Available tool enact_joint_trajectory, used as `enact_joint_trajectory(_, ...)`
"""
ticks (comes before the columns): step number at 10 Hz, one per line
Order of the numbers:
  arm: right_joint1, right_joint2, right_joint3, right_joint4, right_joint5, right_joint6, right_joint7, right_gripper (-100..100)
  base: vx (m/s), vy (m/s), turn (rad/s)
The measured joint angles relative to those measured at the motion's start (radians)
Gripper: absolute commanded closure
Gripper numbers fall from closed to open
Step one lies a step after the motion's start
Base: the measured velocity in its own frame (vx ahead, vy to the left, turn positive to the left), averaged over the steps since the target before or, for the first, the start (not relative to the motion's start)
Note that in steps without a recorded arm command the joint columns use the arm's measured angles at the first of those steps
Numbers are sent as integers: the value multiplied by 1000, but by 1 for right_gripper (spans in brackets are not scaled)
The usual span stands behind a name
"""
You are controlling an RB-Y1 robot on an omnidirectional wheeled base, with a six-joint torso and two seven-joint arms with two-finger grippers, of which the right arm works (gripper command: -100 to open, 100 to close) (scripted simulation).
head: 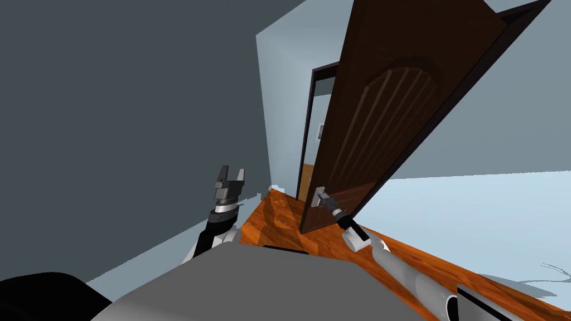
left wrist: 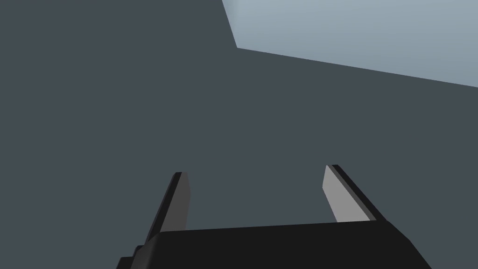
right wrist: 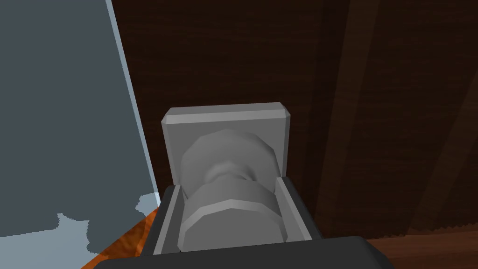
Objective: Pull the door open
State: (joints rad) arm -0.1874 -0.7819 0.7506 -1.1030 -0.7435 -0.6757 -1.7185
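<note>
Door (head: 390, 111) stands partly open, directly ahead of your right claw (right wrist: 228, 186), whose fingers are clamped on the knob (right wrist: 228, 219). In my judgement, more pulling is needed to open it fully. Left claw (left wrist: 256, 170) spread wide, holding nothing.

The door (head: 390, 111) is dark brown, its knob (right wrist: 229, 208) grey, the floor (head: 279, 218) orange-grained.
</note>
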Motion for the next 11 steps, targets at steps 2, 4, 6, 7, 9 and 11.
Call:
enact_joint_trajectory(2, 2, -10, 12, 3, 4, -10, -11, 100, -152, -104, 114)
enact_joint_trajectory(4, 1, -25, 27, 0, 11, -30, -29, 100, -162, -141, 110)
enact_joint_trajectory(6, -1, -44, 52, 4, 22, -58, -53, 100, -192, -164, 120)
enact_joint_trajectory(7, 0, -50, 63, 3, 27, -69, -62, 100, -150, -124, 129)
enact_joint_trajectory(9, 6, -70, 84, -4, 34, -89, -80, 100, -172, -158, 117)
enact_joint_trajectory(11, 2, -86, 104, 0, 44, -116, -102, 100, -133, -90, 55)
